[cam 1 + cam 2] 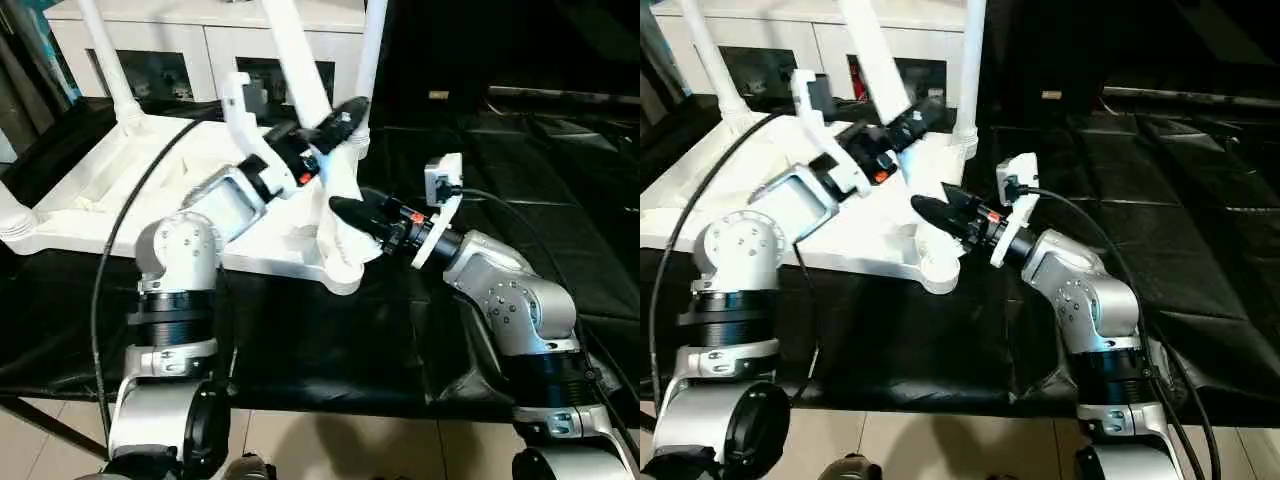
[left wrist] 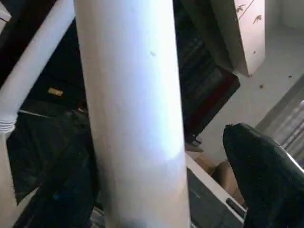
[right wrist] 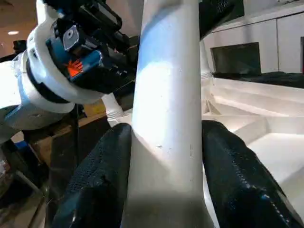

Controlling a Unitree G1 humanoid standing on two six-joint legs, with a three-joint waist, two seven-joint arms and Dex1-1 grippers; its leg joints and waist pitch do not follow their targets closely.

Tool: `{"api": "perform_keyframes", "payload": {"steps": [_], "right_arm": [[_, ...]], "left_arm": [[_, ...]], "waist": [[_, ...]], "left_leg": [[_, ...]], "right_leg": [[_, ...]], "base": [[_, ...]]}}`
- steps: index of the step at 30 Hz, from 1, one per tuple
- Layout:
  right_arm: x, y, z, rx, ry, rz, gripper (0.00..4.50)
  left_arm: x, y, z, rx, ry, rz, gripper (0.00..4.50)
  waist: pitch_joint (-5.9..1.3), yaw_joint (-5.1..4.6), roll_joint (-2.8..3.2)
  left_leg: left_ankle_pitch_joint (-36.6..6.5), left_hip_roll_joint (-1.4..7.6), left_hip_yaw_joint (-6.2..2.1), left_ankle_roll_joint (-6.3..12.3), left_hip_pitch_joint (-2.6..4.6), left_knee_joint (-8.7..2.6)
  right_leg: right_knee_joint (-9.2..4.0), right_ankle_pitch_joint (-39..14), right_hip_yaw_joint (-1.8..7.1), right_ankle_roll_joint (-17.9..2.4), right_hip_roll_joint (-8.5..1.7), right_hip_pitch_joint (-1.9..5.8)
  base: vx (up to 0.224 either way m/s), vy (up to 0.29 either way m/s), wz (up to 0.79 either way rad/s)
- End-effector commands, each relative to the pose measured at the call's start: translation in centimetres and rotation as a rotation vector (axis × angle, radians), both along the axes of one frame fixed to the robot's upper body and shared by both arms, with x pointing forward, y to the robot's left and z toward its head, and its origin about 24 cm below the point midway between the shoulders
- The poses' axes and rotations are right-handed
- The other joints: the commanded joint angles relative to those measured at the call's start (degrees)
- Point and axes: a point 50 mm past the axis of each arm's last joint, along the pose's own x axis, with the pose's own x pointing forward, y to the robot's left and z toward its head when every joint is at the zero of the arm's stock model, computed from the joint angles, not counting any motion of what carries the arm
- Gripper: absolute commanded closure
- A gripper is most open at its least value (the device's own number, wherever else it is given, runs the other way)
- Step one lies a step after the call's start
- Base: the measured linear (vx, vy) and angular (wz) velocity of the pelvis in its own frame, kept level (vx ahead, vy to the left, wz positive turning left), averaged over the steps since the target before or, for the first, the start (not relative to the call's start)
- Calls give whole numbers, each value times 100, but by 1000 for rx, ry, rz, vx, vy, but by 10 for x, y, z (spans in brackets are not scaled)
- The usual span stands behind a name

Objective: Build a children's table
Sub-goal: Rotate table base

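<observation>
Leg (image 1: 300,70) stands in tabletop (image 1: 90,190) corner socket, right tool (image 1: 352,212) clamping it, left tool (image 1: 330,125) spread around it.

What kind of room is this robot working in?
Probably an indoor room at home or a lab made to look like one. A white cabinet with glass doors stands behind, the floor is tiled, and the upturned tabletop lies on black padded mats.

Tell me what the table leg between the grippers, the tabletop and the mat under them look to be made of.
Leg: likely moulded plastic; smooth white tube with a soft sheen.
Tabletop: likely the same white plastic; raised ribs and rounded corner sockets look moulded.
Mat: black, glossy and creased in panels, so probably vinyl or padded synthetic sheet; I can't be sure.
</observation>
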Motion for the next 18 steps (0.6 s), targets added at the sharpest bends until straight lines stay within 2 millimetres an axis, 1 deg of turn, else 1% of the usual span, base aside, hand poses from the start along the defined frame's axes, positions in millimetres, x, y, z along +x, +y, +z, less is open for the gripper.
{"api": "perform_keyframes", "payload": {"steps": [1,3,4,6,7,10,11,14,18], "right_arm": [[-1,1,12,7,-42,25,261],[-1,2,12,4,-41,31,261],[-1,2,12,4,-41,31,261],[-1,2,12,6,-42,33,261],[-1,3,12,6,-42,34,261],[-2,4,12,6,-42,37,261],[-2,4,12,6,-40,37,261],[-3,5,11,7,-38,38,261],[-4,5,10,5,-38,37,261]], "left_arm": [[2,-1,5,3,-5,-13,68],[1,-1,7,9,-14,-26,91],[1,0,7,10,-15,-26,102],[2,1,8,5,-13,-24,125],[2,2,8,6,-12,-20,125],[3,3,7,4,-5,-11,161],[3,4,7,1,-4,-13,161],[3,4,8,0,-3,-18,185],[3,4,8,1,0,-22,219]], "waist": [[-563,16,-74],[-563,20,-70],[-569,20,-57],[-566,19,-62],[-564,21,-55],[-564,22,-59],[-562,22,-54],[-567,22,-51],[-563,22,-42]], "left_leg": [[-1058,56,-20,-10,82,-436],[-1033,54,-18,-9,81,-434],[-1005,58,-22,-16,78,-433],[-1024,57,-18,-16,81,-432],[-1045,56,-16,-19,87,-431],[-1059,53,-19,-32,80,-434],[-1083,58,-21,-38,89,-436],[-1045,60,-22,-36,84,-435],[-1095,59,-24,-48,85,-437]], "right_leg": [[-494,-1974,205,-581,-330,387],[-492,-1952,205,-587,-331,387],[-479,-1896,206,-608,-333,389],[-482,-1868,205,-636,-330,387],[-487,-1882,205,-650,-331,382],[-489,-1906,202,-627,-332,393],[-490,-1925,204,-631,-333,384],[-477,-1838,206,-658,-332,389],[-483,-1871,203,-669,-333,391]], "base": [[0,0,0],[0,0,0],[0,0,0],[0,0,0],[0,0,0],[0,0,0],[0,0,0],[0,0,0],[0,0,0]]}}
